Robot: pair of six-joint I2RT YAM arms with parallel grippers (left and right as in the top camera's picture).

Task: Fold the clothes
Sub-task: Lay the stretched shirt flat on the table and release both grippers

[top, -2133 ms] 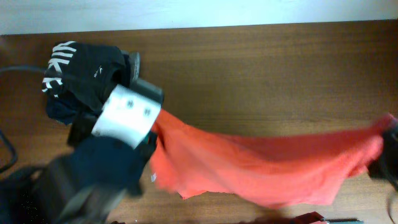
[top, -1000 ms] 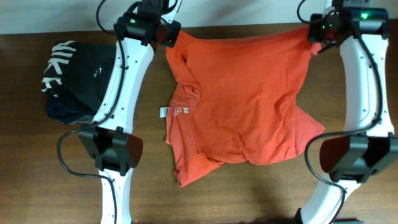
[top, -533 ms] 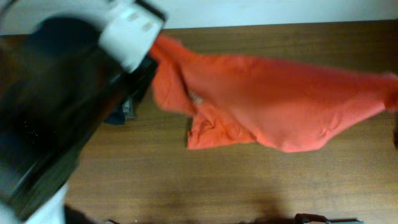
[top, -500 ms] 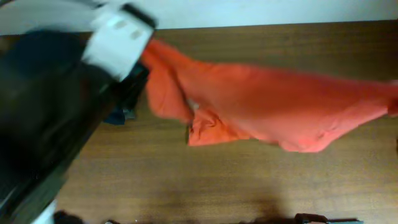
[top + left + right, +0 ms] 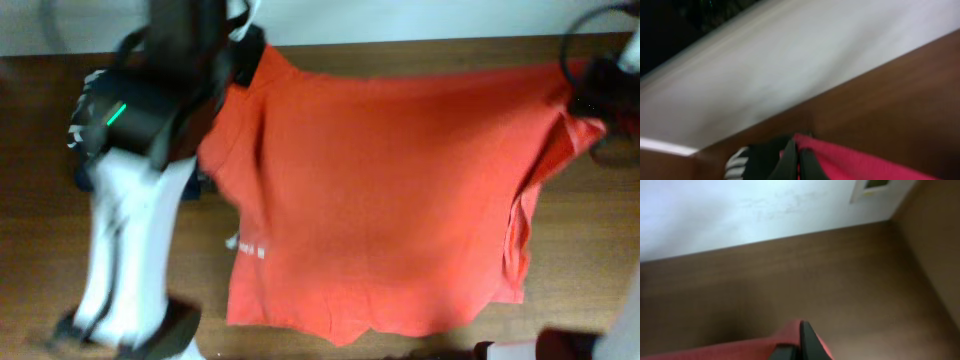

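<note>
One orange-red short-sleeved cotton T-shirt point(image 5: 390, 200) stretches between two grippers; the left gripper point(image 5: 797, 157) and the right gripper point(image 5: 802, 344) each clamp one far corner.

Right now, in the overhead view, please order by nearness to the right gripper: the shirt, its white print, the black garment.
1. The shirt: its right corner is in the right gripper.
2. The white print: near the shirt's left edge.
3. The black garment: at the far left.

L arm point(image 5: 130, 232): white link, black housing w/ green LED point(image 5: 117, 114). R arm point(image 5: 598, 95): black, thin black cable point(image 5: 572, 40). L gripper point(image 5: 796, 152), R gripper point(image 5: 800, 339): black fingers.
</note>
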